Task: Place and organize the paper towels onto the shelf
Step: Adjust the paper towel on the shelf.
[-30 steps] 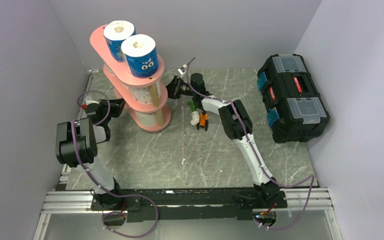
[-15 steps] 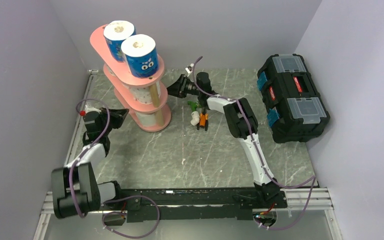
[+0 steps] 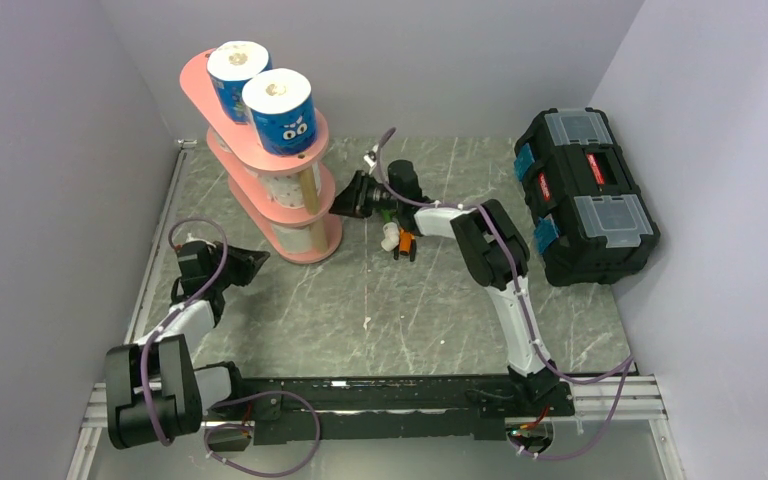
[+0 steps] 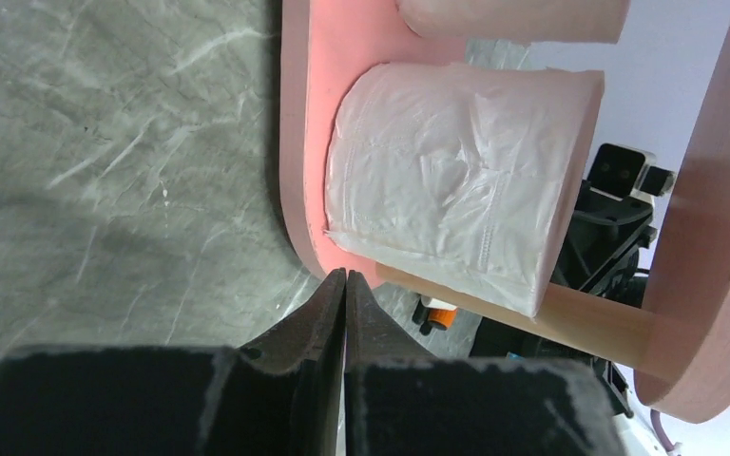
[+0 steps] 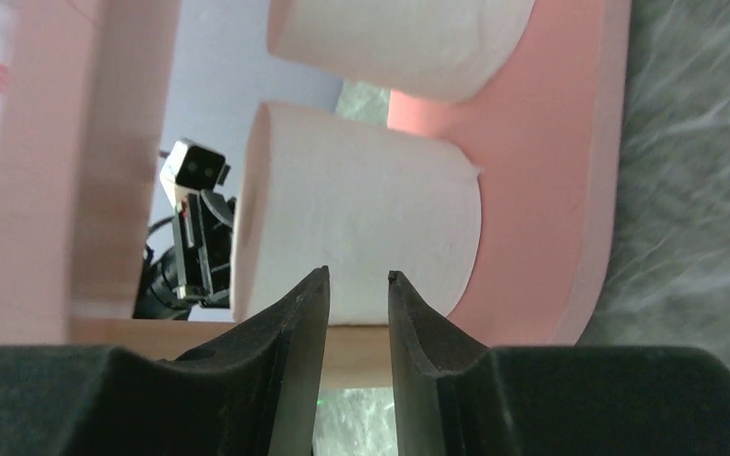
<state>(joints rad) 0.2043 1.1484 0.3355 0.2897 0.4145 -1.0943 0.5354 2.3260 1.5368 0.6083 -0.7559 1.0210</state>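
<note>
The pink three-tier shelf [image 3: 305, 132] stands at the back left of the table. Two blue cartoon-eyed paper towels [image 3: 282, 112] stand on its top board. More white rolls sit on the middle tier [image 3: 285, 190] and the bottom tier [image 3: 297, 238]. My left gripper [image 3: 257, 262] is shut and empty, low on the table just left of the shelf's base. In the left wrist view its tips [image 4: 345, 276] point at a plastic-wrapped roll [image 4: 456, 190] on the bottom board [image 4: 304, 142]. My right gripper [image 3: 345, 200] is open a little at the shelf's right side. In the right wrist view its tips [image 5: 356, 275] are close to a plain roll [image 5: 361, 214], with nothing between them.
A black toolbox [image 3: 585, 195] sits at the right. Small white, green and orange tools [image 3: 400, 240] lie beside the right arm. A wooden post [image 5: 361, 353] of the shelf crosses just beyond the right fingers. Walls enclose the table on three sides.
My left arm has moved toward the near side along the shelf's left, and its jaws have closed. My right gripper has shifted nearer along the shelf's right side.
</note>
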